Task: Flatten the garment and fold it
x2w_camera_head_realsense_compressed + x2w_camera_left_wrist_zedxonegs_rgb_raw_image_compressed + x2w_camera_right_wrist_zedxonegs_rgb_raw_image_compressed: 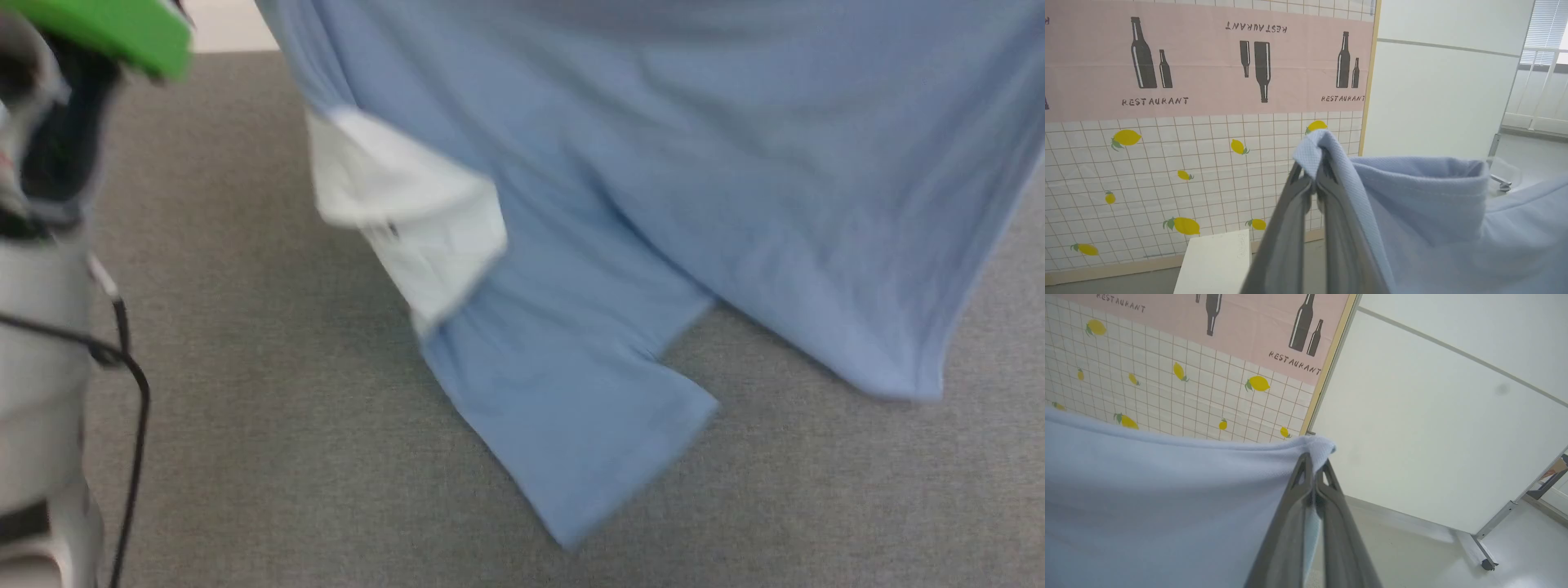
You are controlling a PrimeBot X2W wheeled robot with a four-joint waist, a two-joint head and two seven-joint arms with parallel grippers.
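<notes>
Left jaws & right jaws each clamp a corner of the polo shirt, holding it up above the surface so creases prob. drop out.

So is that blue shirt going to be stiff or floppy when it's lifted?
Probably floppy: the shirt hangs in soft folds, sleeve and collar drooping toward the grey surface. Likely light: closed jaws hold it by two small pinched corners. Textured knit probably isn't slippery.
</notes>
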